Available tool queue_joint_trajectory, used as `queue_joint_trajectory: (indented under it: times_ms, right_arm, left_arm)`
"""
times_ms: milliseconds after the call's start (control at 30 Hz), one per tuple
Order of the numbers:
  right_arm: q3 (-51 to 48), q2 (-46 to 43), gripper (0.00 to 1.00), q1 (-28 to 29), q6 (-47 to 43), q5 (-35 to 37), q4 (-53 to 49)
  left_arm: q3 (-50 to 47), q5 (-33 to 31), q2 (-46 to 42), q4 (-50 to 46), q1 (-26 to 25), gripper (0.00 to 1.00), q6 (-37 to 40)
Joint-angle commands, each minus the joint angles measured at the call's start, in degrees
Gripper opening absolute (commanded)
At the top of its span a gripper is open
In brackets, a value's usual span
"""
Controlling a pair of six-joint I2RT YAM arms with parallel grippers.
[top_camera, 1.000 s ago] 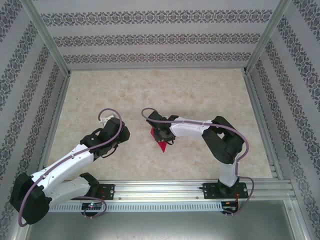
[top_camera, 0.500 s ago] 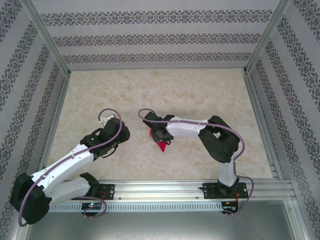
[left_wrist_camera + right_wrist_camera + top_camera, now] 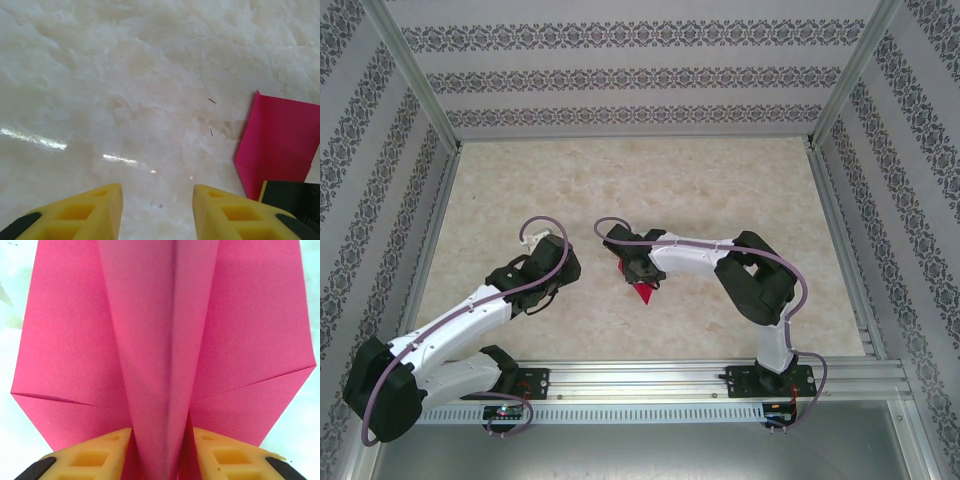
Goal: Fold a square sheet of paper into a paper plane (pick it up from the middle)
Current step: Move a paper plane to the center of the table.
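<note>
The sheet of paper (image 3: 165, 340) is plain magenta-pink, the table (image 3: 720, 190) cream with marble veining, the walls (image 3: 640, 75) white with grey floral bands, the arms (image 3: 690, 255) white and black, their fingers (image 3: 100, 210) yellow.

left hand (image 3: 156, 196) low, fingers parted, right hand (image 3: 161, 439) pointing down, both arms reaching inward

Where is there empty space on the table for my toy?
The far half of the table, up to the patterned wall, is bare. Crowded: front middle, right gripper on the folded pink paper, left gripper beside it.
</note>
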Motion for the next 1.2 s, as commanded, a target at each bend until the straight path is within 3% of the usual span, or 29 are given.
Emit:
queue_joint_trajectory:
  times_ms: [0,67,367,700,833,933,1167]
  right_arm:
    - [-0.6,-0.1,0.33,-1.1,-0.7,1.8,-1.2]
    - [-0.9,-0.1,0.27,-1.9,-0.4,1.7,0.0]
    - [2.6,3.0,0.21,-3.8,-1.1,0.8,0.5]
    - [0.8,5.8,0.27,-3.8,2.4,-1.2,2.8]
    - [0.9,3.3,0.32,-3.5,1.7,-1.2,2.6]
    - [2.2,0.7,0.35,-3.5,0.9,0.1,0.8]
    - [4.2,-6.8,0.48,-3.6,-1.4,2.0,-2.0]
  left_arm:
    - [2.0,-1.9,0.0,1.4,0.7,0.43,0.9]
    - [1.9,-1.7,0.1,1.4,0.8,0.43,1.0]
    - [2.3,-2.7,0.3,-0.5,0.8,0.43,2.2]
    - [2.7,-4.0,0.8,-1.0,0.8,0.43,3.3]
    - [2.5,-4.5,0.4,-1.6,0.8,0.44,3.7]
    - [2.0,-4.5,-0.8,-1.2,0.8,0.5,4.1]
    - [0.1,-5.3,-4.8,0.3,0.9,0.51,4.7]
